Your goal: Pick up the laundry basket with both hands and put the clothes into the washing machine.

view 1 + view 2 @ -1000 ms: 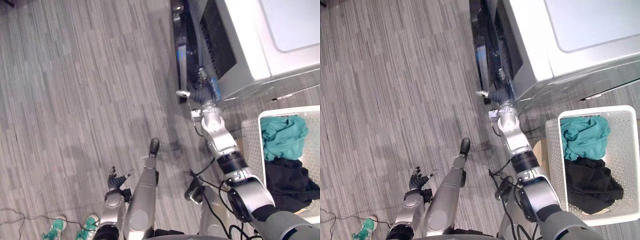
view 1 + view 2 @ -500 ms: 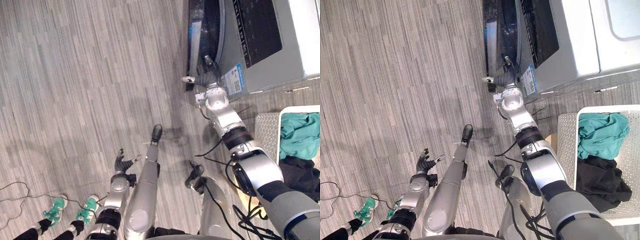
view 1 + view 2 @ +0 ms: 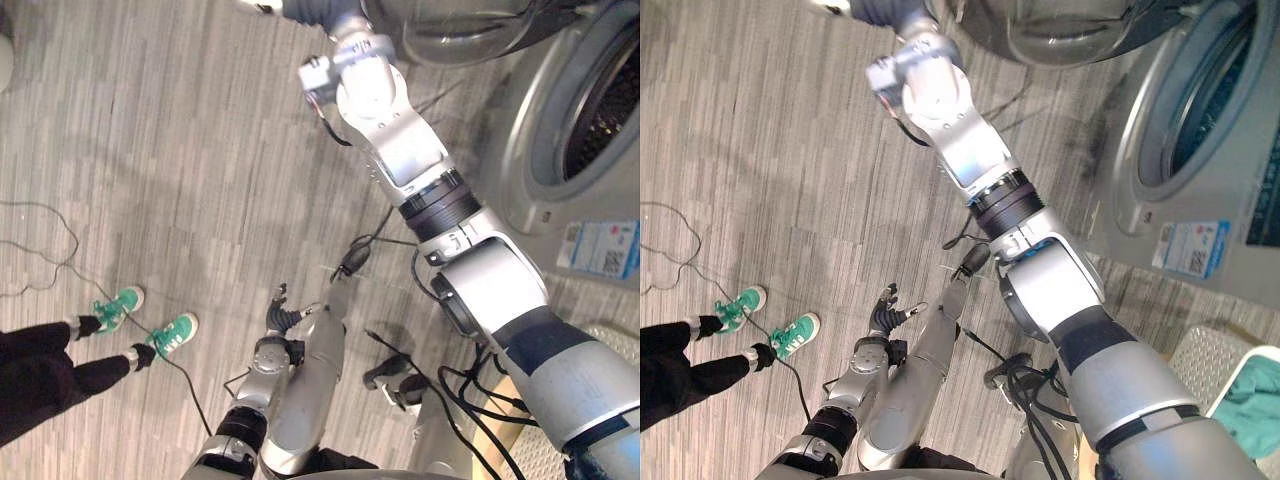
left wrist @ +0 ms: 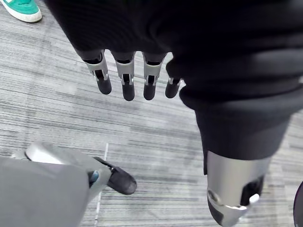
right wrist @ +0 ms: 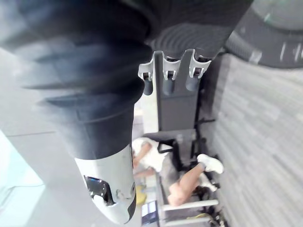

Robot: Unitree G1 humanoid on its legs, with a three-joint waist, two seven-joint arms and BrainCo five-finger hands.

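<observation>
Washer open, basket of clothes close by

The silver-grey front-loading washing machine [image 3: 1160, 200] has its round glass door [image 3: 1060, 25] swung wide open, and the drum [image 3: 1200, 110] shows dark through the round opening. The white perforated plastic laundry basket [image 3: 1218, 362] stands upright near the machine's front and is cut off by the frame edge. A crumpled teal garment [image 3: 1262, 415] lies inside it.

Right arm [image 3: 395, 130]: rounded silver-grey shells, black ribbed ring [image 3: 438, 205] between segments, matte grey upper section with dark band. Left robot hand [image 4: 125, 71], right robot hand [image 5: 169, 71]: dark ribbed cover, silver fingers, dark tips.
</observation>
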